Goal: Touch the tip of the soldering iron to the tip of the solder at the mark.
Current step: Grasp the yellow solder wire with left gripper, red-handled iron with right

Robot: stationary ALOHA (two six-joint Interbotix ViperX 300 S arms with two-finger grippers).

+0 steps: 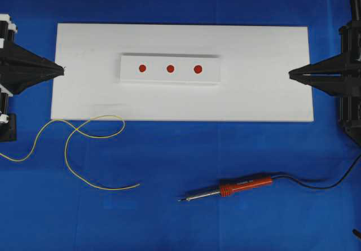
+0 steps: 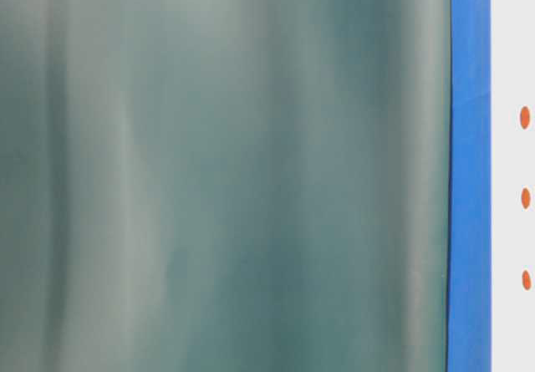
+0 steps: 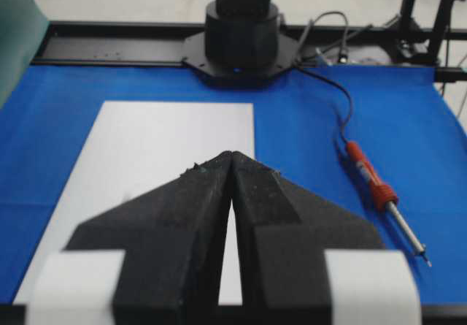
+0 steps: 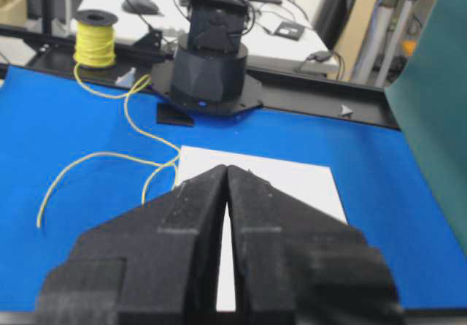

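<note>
Overhead: left gripper (image 1: 63,69) at left edge, mid-height, jaws pressed together, holding nothing. Right gripper (image 1: 290,74) at right edge, same, empty. Soldering iron (image 1: 225,189) lies lower right on blue cloth (image 1: 180,217), tip pointing left, well below right gripper. Solder (image 1: 84,149) curls lower left, below left gripper, apart from it. White board (image 1: 254,98) w/ three red marks (image 1: 170,69) btwn grippers.

Your table-level view is mostly filled by a blurred green sheet (image 2: 226,171), and the solder (image 1: 84,149) and the soldering iron's black cord (image 1: 316,184) run off the overhead edges.
</note>
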